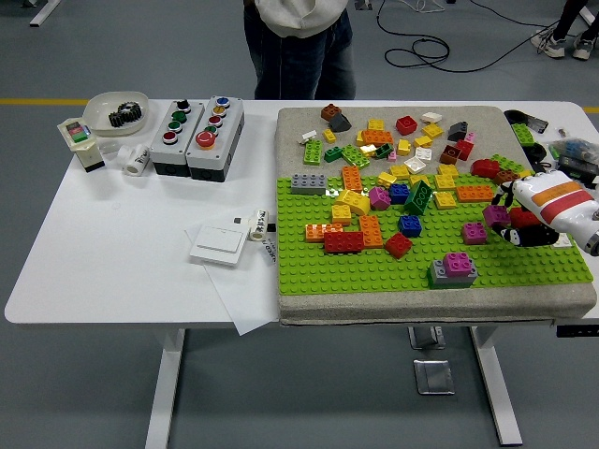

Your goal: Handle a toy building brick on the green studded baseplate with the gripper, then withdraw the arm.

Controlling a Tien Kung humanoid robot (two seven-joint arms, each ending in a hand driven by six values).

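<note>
1. The right hand (524,223) hides part of a magenta brick (495,215); whether its fingers grip it cannot be told.
2. The person (299,42) beyond the table's far edge is cut off at the picture's top.

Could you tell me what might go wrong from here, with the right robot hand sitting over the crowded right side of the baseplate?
1. The right robot hand sits on a magenta brick, with another magenta brick and a red brick close by; moving or withdrawing could knock those.
2. Whether the fingers truly hold the brick is unclear, so it might slip and fall onto the green baseplate.
</note>
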